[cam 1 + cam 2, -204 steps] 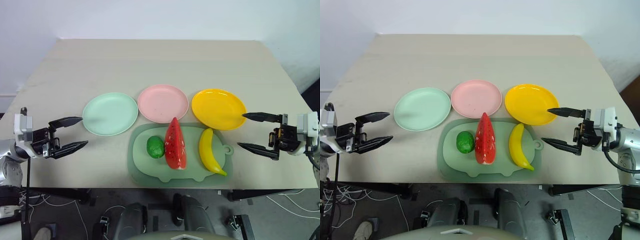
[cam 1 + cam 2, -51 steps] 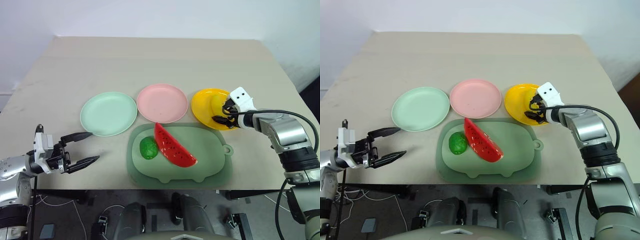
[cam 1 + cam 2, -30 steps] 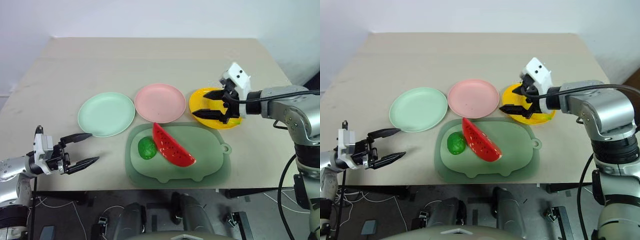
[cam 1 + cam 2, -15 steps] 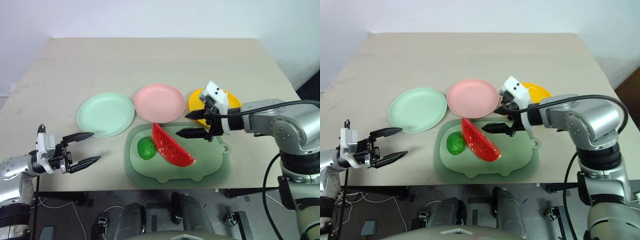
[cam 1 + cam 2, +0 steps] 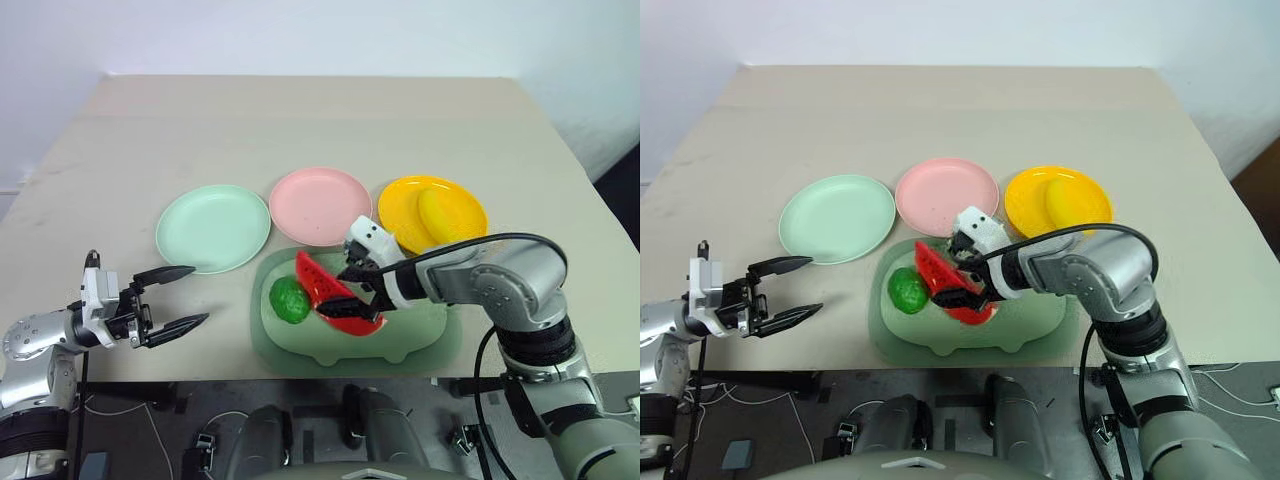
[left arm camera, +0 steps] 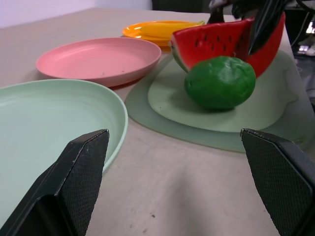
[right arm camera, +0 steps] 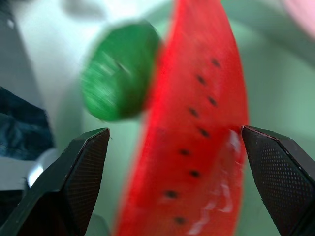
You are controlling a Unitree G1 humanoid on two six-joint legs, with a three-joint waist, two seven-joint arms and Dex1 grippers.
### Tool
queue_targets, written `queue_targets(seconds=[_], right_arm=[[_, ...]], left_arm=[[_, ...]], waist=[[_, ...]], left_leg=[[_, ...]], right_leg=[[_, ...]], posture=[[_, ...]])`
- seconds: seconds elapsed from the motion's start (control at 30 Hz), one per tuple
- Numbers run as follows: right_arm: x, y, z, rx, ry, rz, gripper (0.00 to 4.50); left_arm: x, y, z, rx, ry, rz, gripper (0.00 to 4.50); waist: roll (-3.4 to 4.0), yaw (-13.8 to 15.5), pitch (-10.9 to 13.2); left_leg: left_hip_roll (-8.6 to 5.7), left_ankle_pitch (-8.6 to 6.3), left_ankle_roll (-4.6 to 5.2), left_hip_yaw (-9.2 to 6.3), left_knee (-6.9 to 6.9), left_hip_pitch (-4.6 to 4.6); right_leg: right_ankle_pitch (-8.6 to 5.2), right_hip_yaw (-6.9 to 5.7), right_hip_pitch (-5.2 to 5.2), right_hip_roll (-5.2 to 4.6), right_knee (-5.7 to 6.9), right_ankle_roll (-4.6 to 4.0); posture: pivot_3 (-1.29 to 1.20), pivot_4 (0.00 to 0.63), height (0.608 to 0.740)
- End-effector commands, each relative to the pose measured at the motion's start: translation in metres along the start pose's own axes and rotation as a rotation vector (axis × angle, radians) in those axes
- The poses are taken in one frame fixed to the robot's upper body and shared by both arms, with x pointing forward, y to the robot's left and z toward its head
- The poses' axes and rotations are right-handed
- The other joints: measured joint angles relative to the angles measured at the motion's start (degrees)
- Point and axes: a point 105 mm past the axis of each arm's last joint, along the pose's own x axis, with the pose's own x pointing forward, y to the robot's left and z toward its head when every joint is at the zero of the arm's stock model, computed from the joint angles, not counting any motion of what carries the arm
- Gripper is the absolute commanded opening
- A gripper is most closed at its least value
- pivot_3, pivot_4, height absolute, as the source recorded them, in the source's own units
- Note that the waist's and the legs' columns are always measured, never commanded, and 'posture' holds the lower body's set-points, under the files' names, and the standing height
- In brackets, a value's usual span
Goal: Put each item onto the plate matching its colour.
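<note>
A yellow banana (image 5: 438, 210) lies on the orange-yellow plate (image 5: 400, 215). The pink plate (image 5: 322, 205) and the mint green plate (image 5: 213, 227) hold nothing. A red watermelon wedge (image 5: 322, 285) and a dark-green lime (image 5: 289, 300) sit side by side on the pale green pig-shaped mat (image 5: 420, 322). My right gripper (image 5: 350, 293) is open and straddles the wedge, one finger on each side; the wedge (image 7: 192, 132) and the lime (image 7: 118, 78) show between its fingers. My left gripper (image 5: 198, 294) hangs open over the table's front left, pointing at the mint plate (image 6: 44, 123) and the lime (image 6: 220, 81).
The three plates stand in a row across the middle of the tan table (image 5: 300, 130), with the mat just in front of them near the front edge. Cables lie on the floor below that edge.
My right gripper has swung from the orange-yellow plate down and left to the watermelon wedge, staying open. The banana now lies uncovered on that plate. The left gripper has moved slightly down and sideways.
</note>
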Motion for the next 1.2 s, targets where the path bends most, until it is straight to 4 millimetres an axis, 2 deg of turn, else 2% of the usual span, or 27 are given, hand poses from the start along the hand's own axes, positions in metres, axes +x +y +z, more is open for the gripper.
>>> queue_targets(seconds=[0.03, 0.37, 0.57, 0.7, 0.8, 1.0, 1.1, 1.2], right_arm=[[0.009, -0.003, -0.004, -0.035, 0.023, -0.045, 4.48], [0.022, -0.007, -0.013, -0.095, 0.085, -0.101, 4.48], [0.022, -0.010, -0.014, -0.082, 0.083, -0.097, 3.31], [0.012, -0.013, -0.008, -0.088, 0.072, -0.092, 3.30], [-0.006, -0.023, 0.012, -0.085, 0.014, -0.101, 3.30], [-0.040, -0.051, 0.078, -0.082, -0.193, -0.145, 3.30], [-0.038, -0.072, 0.092, -0.095, -0.229, -0.202, 3.30], [-0.025, -0.088, 0.100, -0.095, -0.242, -0.232, 3.30]], left_arm=[[0.003, 0.000, 0.007, 0.035, -0.016, -0.003, 4.50], [0.004, -0.001, 0.008, 0.035, -0.015, 0.001, 4.50], [0.006, 0.001, 0.009, 0.038, -0.011, 0.002, 4.50], [0.007, 0.001, 0.010, 0.039, -0.012, 0.000, 4.50], [0.007, 0.000, 0.009, 0.038, -0.012, -0.002, 4.50], [0.007, 0.001, 0.008, 0.035, -0.009, -0.004, 4.50], [0.008, 0.001, 0.007, 0.033, -0.005, -0.011, 4.50], [0.008, 0.001, 0.007, 0.031, -0.006, -0.012, 4.50]], waist=[[0.00, -0.02, 0.00], [-0.10, -0.21, -0.11], [-0.16, -0.28, -0.17], [-0.16, -0.17, -0.16], [-0.13, 0.11, -0.15], [-0.08, -0.22, -0.12], [-0.08, -0.21, -0.12], [-0.08, -0.26, -0.12]], left_leg=[[0.00, 0.00, 0.00, 0.00, 0.00, 0.00], [0.03, 0.00, 0.00, -0.01, 0.00, 0.14], [0.05, 0.00, 0.00, -0.01, 0.00, 0.17], [0.05, 0.00, 0.00, -0.02, 0.00, 0.17], [0.04, 0.00, 0.00, -0.03, 0.00, 0.10], [0.01, 0.00, 0.00, 0.00, 0.02, -0.01], [0.04, 0.00, 0.00, -0.03, -0.07, 0.01], [0.03, 0.00, 0.00, 0.05, -0.07, -0.02]], right_leg=[[0.00, 0.00, 0.00, 0.01, 0.00, 0.00], [0.00, 0.00, 0.12, 0.04, 0.01, -0.01], [0.00, 0.00, 0.13, 0.07, 0.01, -0.02], [0.00, 0.00, 0.14, 0.06, 0.01, -0.02], [0.00, 0.00, 0.10, 0.02, 0.00, -0.02], [0.01, -0.01, 0.00, 0.02, -0.03, -0.02], [0.00, -0.07, -0.01, 0.12, -0.02, -0.03], [0.00, -0.10, 0.00, 0.08, -0.01, -0.04]], posture=[[0.00, 0.150, 0.736], [0.00, 0.150, 0.736], [0.00, 0.150, 0.736], [0.00, 0.150, 0.736], [0.00, 0.150, 0.736], [0.00, 0.150, 0.736], [0.00, 0.150, 0.736], [0.00, 0.150, 0.736]])
